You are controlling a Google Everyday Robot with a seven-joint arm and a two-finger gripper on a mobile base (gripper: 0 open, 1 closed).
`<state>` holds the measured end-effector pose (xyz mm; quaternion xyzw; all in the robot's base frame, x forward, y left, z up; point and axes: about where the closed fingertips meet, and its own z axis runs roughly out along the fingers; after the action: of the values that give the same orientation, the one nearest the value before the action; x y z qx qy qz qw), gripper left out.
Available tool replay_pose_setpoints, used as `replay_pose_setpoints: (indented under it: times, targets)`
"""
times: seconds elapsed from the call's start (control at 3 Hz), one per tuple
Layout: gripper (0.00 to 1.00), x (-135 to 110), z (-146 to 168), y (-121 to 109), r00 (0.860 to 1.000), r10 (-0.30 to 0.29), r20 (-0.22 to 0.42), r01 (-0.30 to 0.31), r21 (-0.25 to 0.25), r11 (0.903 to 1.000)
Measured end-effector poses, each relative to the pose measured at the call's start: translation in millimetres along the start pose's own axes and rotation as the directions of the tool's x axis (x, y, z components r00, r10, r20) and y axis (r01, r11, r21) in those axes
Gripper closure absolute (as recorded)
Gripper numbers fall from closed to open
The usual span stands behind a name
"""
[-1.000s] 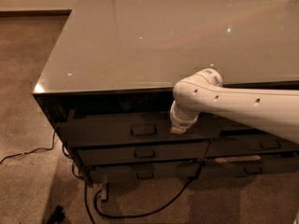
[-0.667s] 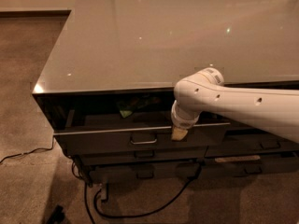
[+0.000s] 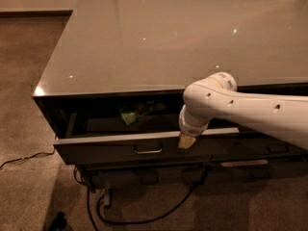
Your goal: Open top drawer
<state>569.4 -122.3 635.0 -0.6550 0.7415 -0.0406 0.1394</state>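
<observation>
One gripper (image 3: 186,141) is resting at the top drawer (image 3: 96,153) front's upper edge, just beside its bar handle (image 3: 148,150); its grip cannot be told. The drawer is sitting partly open beneath the glossy countertop (image 3: 144,42).

tool (image 3: 186,142) at top drawer (image 3: 106,154) rim | drawer interior free leftward | green clutter (image 3: 128,116) at back
</observation>
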Motion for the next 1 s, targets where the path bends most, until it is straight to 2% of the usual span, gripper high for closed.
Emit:
replay_pose_setpoints:
  times: [0.33, 1.0]
  targets:
    - [0.81, -0.1, -0.6, -0.2, 1.0, 0.0, 0.0, 0.0, 0.0, 1.0]
    - [0.35, -0.1, -0.6, -0.1, 1.0, 0.0, 0.0, 0.0, 0.0, 1.0]
